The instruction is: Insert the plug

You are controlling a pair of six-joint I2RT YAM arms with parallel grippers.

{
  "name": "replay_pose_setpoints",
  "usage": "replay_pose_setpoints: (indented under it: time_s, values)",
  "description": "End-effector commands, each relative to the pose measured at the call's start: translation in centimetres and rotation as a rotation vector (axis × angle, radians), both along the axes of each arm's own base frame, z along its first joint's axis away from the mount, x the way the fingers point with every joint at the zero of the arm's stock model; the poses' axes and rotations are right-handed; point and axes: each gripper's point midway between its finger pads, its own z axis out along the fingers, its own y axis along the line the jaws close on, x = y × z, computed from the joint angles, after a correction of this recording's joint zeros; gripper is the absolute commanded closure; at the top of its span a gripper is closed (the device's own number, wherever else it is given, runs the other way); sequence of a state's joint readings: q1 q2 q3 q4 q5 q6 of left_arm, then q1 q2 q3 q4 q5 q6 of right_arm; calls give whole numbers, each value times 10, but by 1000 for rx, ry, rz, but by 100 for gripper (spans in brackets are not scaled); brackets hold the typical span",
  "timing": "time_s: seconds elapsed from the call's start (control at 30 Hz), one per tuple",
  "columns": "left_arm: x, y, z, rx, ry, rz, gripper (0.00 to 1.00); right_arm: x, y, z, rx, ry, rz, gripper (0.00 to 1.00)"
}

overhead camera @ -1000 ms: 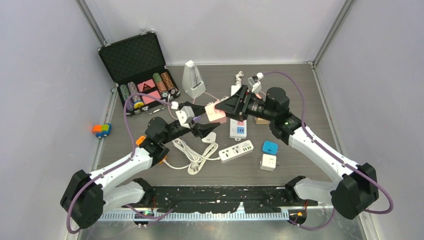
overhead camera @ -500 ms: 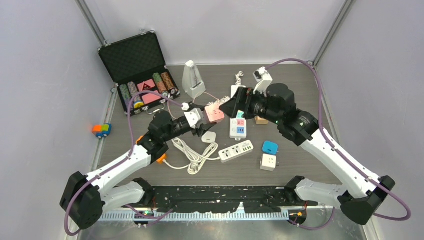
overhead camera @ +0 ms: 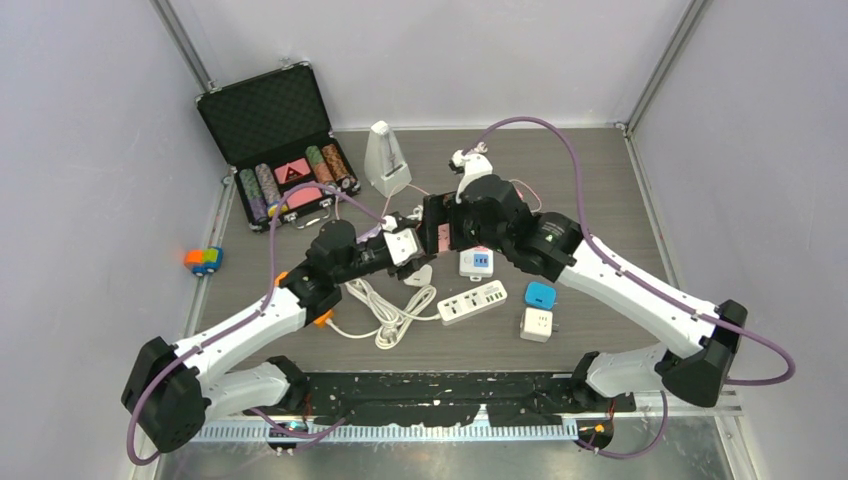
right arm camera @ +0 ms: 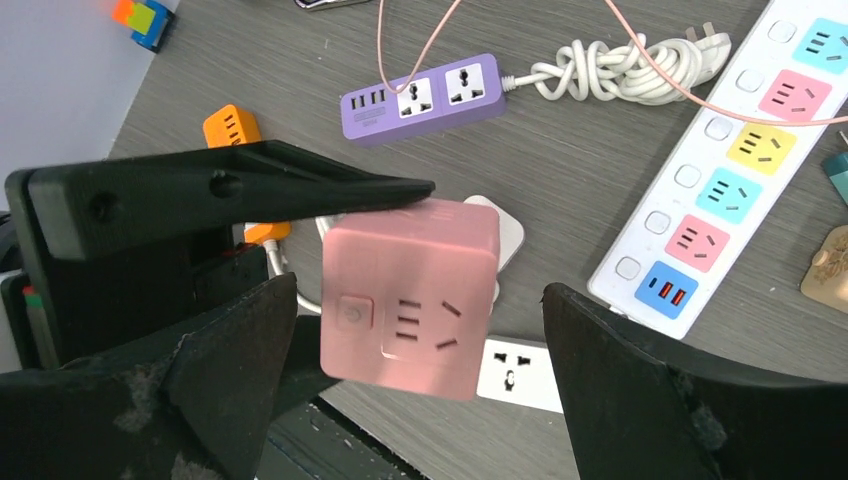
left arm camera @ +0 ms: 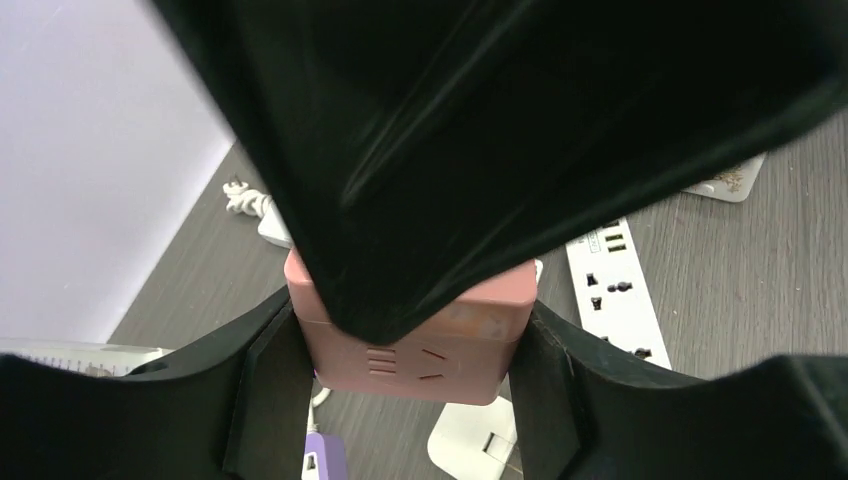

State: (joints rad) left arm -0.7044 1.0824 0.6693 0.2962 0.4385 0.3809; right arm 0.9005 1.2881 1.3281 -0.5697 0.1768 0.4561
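So my right tool (right arm camera: 420,300) has just let go and popped wide open, with its jaws clear on both sides of the pink cube socket (left arm camera: 410,360). My left tool (overhead camera: 403,247) is clamped on that cube by itself, holding it up off the worktop (overhead camera: 600,200). The white plug (overhead camera: 421,273) lies on the worktop just below it, not picked up. I reckon grabbing the cube is my right's next job.
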Motion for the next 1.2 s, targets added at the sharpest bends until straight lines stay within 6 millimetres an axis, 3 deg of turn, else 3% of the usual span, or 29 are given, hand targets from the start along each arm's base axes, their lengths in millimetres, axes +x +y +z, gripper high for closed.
replay_pose_setpoints:
  time_s: [0.0,0.07,0.23,0.3,0.37,0.4,0.5,0.53,0.57,0.6,0.77,0.87,0.97,1.17]
  values:
    - [0,-9,35,-45,-107,-30,100,10,4,11,-38,-54,-35,2]
    - [0,-9,34,-42,-106,-26,100,11,6,4,-56,-39,-41,1]
    - [0,-10,34,-49,-104,-21,100,11,9,-7,-71,-10,-48,11]
    - [0,-9,36,-56,-101,-16,100,11,8,-9,-71,-5,-53,18]
    - [2,-9,36,-67,-91,-2,95,10,8,-9,-67,-5,-54,32]
    - [4,-8,38,-79,-85,11,89,9,7,-7,-62,-7,-56,37]
    - [10,-5,42,-113,-61,61,57,11,3,-2,-58,-22,-73,64]
    - [11,-4,43,-125,-53,75,37,12,0,1,-56,-28,-83,67]
    - [14,-3,45,-140,-47,95,6,14,-3,2,-61,-32,-94,72]
    - [17,-1,47,-152,-40,116,1,17,-10,7,-59,-41,-112,74]
    - [41,19,55,-289,41,326,0,33,-56,12,-63,-50,-226,77]
    - [45,22,52,-334,102,373,0,44,-86,-1,-92,-32,-285,78]
    - [43,12,43,-319,227,354,1,63,-116,-19,-136,-1,-358,78]
    - [49,-18,18,-231,429,316,1,94,-134,-66,-288,126,-336,77]
